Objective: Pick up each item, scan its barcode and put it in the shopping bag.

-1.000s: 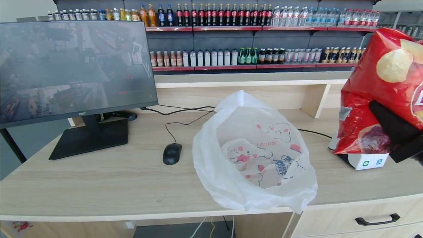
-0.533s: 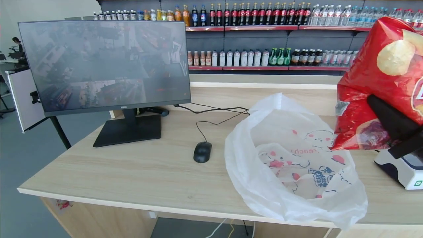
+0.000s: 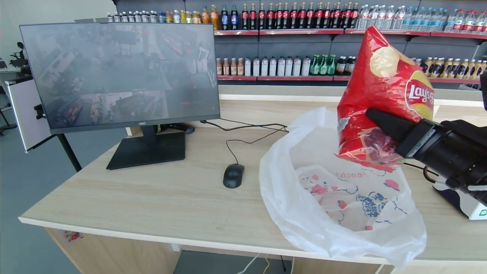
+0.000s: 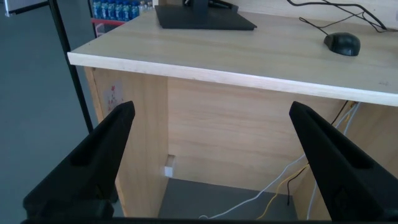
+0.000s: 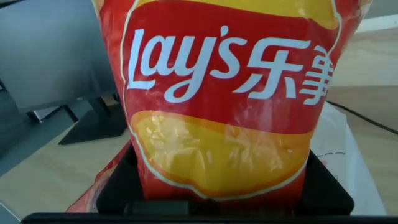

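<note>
White brand lettering on red chip bag (image 3: 380, 95); small logo on monitor bezel (image 3: 142, 123); blue characters on shopping bag (image 3: 304, 213).

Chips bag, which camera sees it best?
The head view: the whole chips bag, clamped in the right tool above the shopping bag. The right wrist view crops it to its front. The left wrist view faces the counter.

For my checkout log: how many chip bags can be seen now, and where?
1. The red chip bag is gripped by the right tool, up over the far side of the shopping bag on the counter. That bag's folds may hide others.
</note>
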Motion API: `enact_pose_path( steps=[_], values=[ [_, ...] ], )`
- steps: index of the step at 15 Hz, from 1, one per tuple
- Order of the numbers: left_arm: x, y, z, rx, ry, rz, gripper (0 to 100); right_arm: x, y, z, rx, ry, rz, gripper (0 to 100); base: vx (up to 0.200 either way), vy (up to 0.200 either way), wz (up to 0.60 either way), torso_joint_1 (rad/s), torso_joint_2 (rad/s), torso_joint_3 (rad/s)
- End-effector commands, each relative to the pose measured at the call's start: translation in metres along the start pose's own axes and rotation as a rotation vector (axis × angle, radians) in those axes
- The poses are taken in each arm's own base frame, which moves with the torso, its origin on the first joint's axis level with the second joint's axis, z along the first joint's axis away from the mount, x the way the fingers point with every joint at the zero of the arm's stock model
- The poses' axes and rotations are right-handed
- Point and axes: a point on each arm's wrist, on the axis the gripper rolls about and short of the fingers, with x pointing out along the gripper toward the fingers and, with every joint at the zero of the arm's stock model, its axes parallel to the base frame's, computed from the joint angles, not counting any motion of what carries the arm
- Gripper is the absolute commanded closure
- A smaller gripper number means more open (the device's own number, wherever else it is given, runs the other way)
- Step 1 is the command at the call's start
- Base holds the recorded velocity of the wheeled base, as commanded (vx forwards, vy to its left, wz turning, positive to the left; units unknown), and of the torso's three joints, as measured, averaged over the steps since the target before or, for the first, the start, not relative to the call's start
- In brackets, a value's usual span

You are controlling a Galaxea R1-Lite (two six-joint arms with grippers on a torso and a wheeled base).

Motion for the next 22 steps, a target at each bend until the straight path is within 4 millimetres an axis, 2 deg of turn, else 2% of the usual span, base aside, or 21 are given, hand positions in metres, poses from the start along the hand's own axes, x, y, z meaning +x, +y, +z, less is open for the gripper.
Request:
enact_pose_path(
  steps=[1, 4, 7, 10, 16, 22],
  values=[
    [0.0, 0.0, 0.0, 0.0, 0.0, 0.0, 0, 0.004, 0.008, 0.007, 0.076, 0.064, -0.017, 100, 0.0, 0.0, 0.0, 0.0, 0.0, 0.0],
    [0.0, 0.0, 0.0, 0.0, 0.0, 0.0, 0, 0.002, 0.005, -0.008, 0.167, 0.186, -0.055, 100, 0.0, 0.0, 0.0, 0.0, 0.0, 0.0],
    [0.0, 0.0, 0.0, 0.001, 0.0, 0.0, 0, 0.009, 0.005, -0.013, 0.191, 0.218, -0.073, 100, 0.0, 0.0, 0.0, 0.0, 0.0, 0.0],
    [0.0, 0.0, 0.0, 0.0, 0.0, 0.0, 0, 0.007, 0.001, -0.025, 0.175, 0.297, -0.109, 100, 0.0, 0.0, 0.0, 0.0, 0.0, 0.0],
    [0.0, 0.0, 0.0, 0.0, 0.0, 0.0, 0, 0.01, -0.005, -0.036, 0.138, 0.384, -0.158, 100, 0.0, 0.0, 0.0, 0.0, 0.0, 0.0],
    [0.0, 0.0, 0.0, 0.0, 0.0, 0.0, 0, 0.025, -0.01, -0.059, 0.051, 0.477, -0.175, 100, 0.0, 0.0, 0.0, 0.0, 0.0, 0.0]
  ],
)
